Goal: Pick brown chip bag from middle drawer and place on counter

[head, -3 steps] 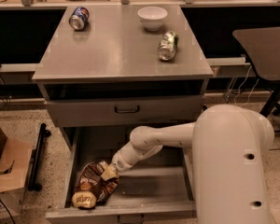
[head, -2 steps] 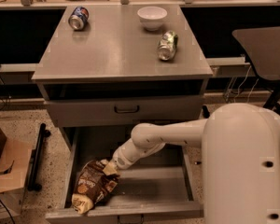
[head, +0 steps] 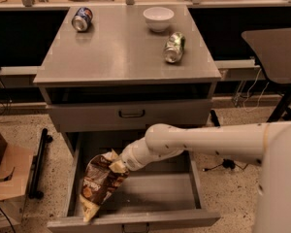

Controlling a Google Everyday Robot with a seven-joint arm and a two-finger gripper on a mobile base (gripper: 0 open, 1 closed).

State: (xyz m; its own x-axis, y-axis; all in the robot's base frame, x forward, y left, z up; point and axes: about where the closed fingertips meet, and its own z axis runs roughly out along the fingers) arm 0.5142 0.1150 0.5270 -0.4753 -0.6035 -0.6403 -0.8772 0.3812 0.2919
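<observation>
The brown chip bag (head: 100, 182) hangs by its upper end from my gripper (head: 117, 167), which is shut on it. The bag is tilted, and its pale lower end reaches down to the front left corner of the open middle drawer (head: 184, 198). My white arm comes in from the right, over the drawer. The counter (head: 121, 52) is the grey top of the cabinet, above and behind the gripper.
On the counter lie a blue can (head: 81, 19) at the back left and a green can (head: 173, 47) at the right, with a white bowl (head: 158, 18) at the back. A shut drawer (head: 132, 114) sits above the open one. A cardboard box (head: 2, 178) stands on the floor at the left, a dark table (head: 276, 47) at the right.
The bag lay on the drawer floor with the gripper at its upper end. Now the gripper has risen and the bag hangs from it, mostly off the floor.
</observation>
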